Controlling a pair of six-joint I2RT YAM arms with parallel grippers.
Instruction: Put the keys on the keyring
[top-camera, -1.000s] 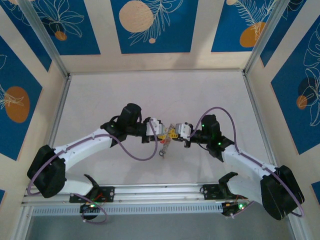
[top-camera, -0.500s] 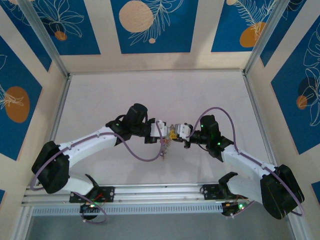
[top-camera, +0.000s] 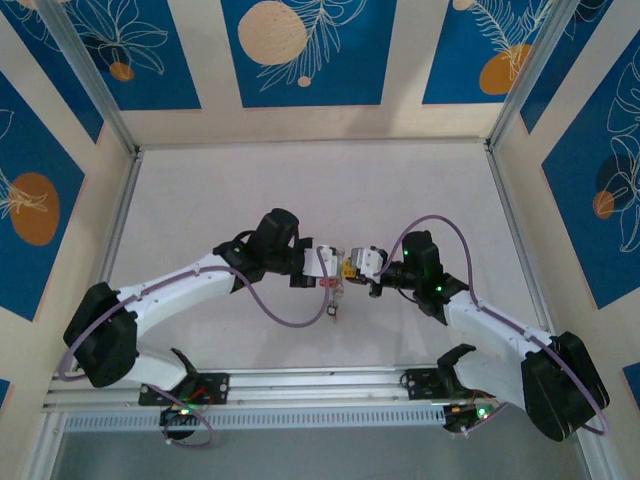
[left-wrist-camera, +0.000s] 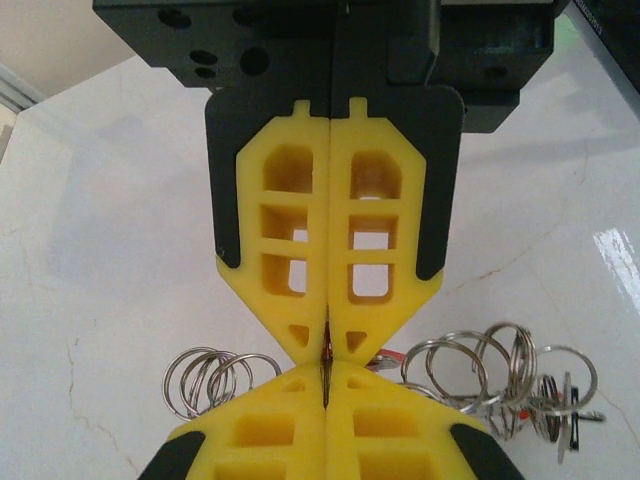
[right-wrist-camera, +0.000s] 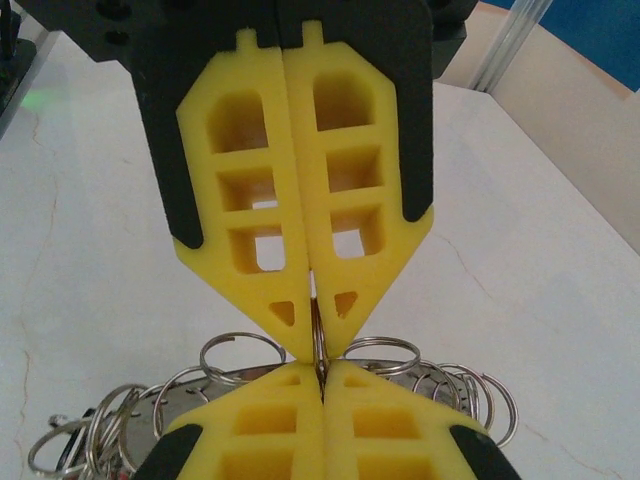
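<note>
Over the middle of the table my two grippers meet tip to tip. My left gripper (top-camera: 336, 268) (left-wrist-camera: 327, 350) is shut, and a thin red and silvery sliver of a key (left-wrist-camera: 325, 342) shows edge-on between its pads. A red key head (left-wrist-camera: 390, 357) peeks out just left of the tips. My right gripper (top-camera: 351, 266) (right-wrist-camera: 317, 350) is shut on a wire loop of the keyring (right-wrist-camera: 384, 350). The keyring (left-wrist-camera: 470, 368), a chain of small silvery split rings, spreads to both sides and hangs down below the tips (top-camera: 335, 300).
The white table (top-camera: 300, 190) is walled by pale panels with blue prints. A metal rail (top-camera: 320, 385) carrying both arm bases runs along the near edge. Purple cables (top-camera: 285, 312) loop beside each arm.
My left arm has reached further right and its gripper has shut at the right gripper's tips. The hanging keyring has shifted slightly right. The right arm has stayed put.
</note>
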